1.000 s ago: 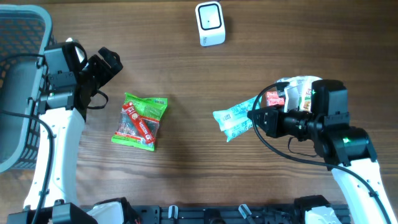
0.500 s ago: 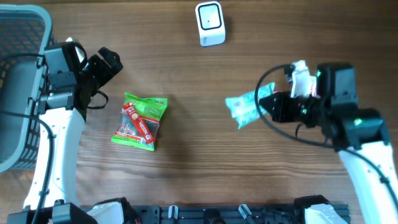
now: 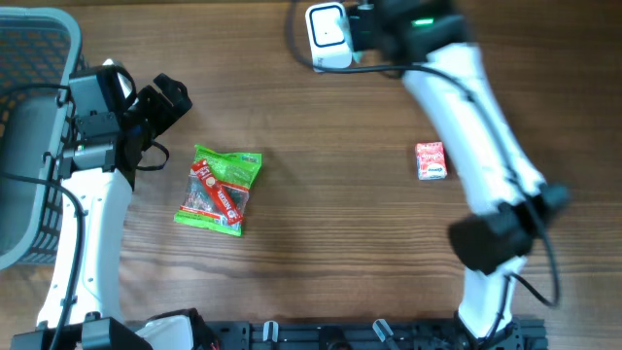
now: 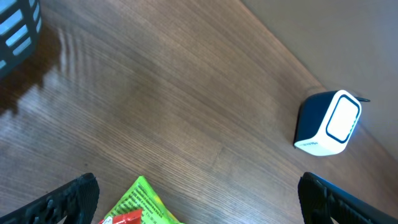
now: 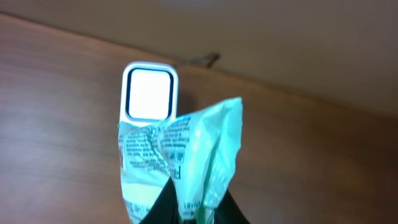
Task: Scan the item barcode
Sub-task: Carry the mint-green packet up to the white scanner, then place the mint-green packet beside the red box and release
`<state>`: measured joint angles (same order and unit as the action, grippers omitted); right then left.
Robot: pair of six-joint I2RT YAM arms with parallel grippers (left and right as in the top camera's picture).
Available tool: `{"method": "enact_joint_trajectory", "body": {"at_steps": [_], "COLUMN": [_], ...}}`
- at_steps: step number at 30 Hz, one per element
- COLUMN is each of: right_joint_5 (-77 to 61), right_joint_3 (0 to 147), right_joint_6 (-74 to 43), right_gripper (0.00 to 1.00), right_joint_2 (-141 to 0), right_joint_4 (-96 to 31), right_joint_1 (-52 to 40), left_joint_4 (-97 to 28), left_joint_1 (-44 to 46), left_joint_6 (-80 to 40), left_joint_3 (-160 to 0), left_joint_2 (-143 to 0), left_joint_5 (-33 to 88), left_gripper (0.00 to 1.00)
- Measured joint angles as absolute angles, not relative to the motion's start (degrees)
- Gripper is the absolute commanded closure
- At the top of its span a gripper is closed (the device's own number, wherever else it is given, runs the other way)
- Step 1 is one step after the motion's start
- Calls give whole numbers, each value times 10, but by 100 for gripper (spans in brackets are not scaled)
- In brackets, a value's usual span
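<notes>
The right end effector [image 5: 186,210], pinched on the pale green packet [image 5: 180,155], holds it just before the white scanner [image 5: 149,93], so only the reading itself seems left, while the left end effector [image 3: 165,102] stands wide open far from the scanner.

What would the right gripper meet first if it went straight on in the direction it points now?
The scanner. In the right wrist view it stands straight ahead of the right gripper, beyond the held packet, so the packet would probably touch it first. The depth between them is unclear.
</notes>
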<state>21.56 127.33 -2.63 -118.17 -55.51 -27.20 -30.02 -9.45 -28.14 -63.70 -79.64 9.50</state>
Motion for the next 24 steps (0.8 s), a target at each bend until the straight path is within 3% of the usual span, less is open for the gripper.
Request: {"method": "enact_joint_trajectory", "body": {"at_steps": [4, 5, 7, 9, 15, 24], "right_joint_5": [456, 541, 617, 660, 687, 698], "right_joint_3": [1272, 1275, 1274, 1277, 1277, 1276], "right_joint_6": [127, 227, 366, 488, 627, 612], "right_gripper": [96, 96, 96, 96, 96, 96], "right_joint_2": [-1300, -1343, -1395, -1440, -1510, -1503], "right_joint_4": [-328, -181, -10, 94, 123, 89], "right_joint_1": [-337, -344, -347, -347, -361, -384], "left_joint_4": [-300, -300, -298, -300, -300, -300], "left_joint_1": [-95, -95, -95, -95, -95, -95], "left_joint_6": [-282, -282, -282, -282, -281, -282], "left_joint_3": [-637, -637, -637, -637, -637, -637], "left_joint_2": [-796, -796, -796, -796, -796, -796], "left_joint_5": [95, 95, 95, 95, 95, 95], "left_gripper": [0, 0, 0, 0, 0, 0]}}
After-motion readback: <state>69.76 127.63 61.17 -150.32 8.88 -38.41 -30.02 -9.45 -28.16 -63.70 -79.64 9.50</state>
